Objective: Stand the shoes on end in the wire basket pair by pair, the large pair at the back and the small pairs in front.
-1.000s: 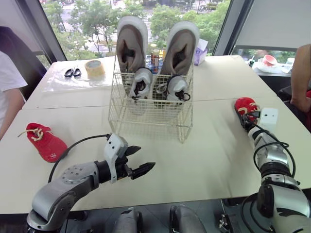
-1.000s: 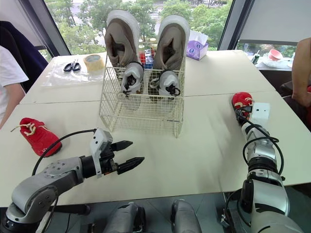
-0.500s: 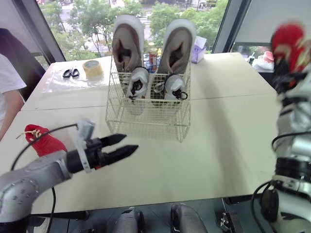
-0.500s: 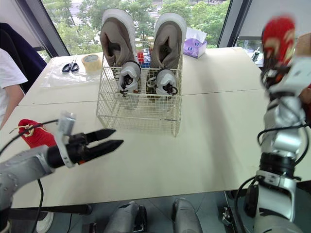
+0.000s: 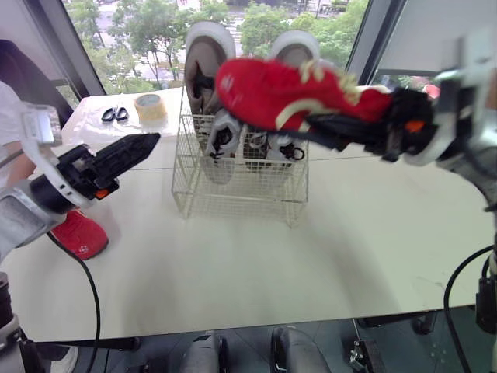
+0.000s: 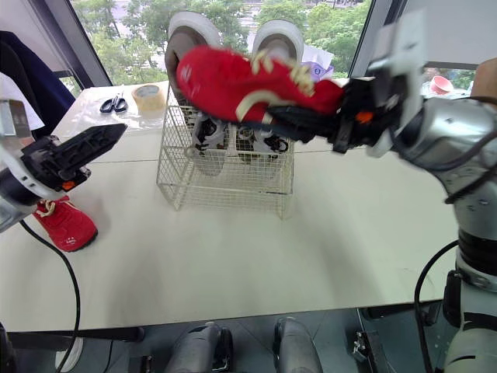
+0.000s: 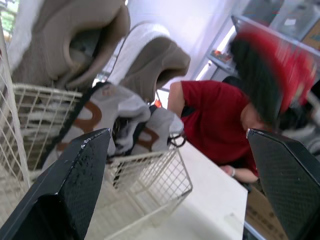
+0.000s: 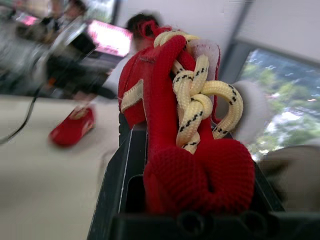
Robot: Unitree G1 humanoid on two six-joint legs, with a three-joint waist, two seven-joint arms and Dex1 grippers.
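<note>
While the R gripper [image 6: 295,118] is clamped on one red shoe [image 5: 272,89], holding it sideways in the air by the top of the wire basket [image 5: 233,198] (over it or in front, can't tell), the L gripper [image 5: 146,148] hangs spread wide w/ nothing in it, left of the basket. The 2nd red shoe [image 5: 78,233] lies on the table [image 5: 326,256] by my L arm. Big beige pair [image 5: 206,66] stands at the back, small grey pair [image 5: 221,136] ahead. Shoe looks light, soft fabric upper, stiffer sole, floppy laces; I reckon best pinched across sole and heel, not the cloth, so it goes in on end w/o laces snagging wire
</note>
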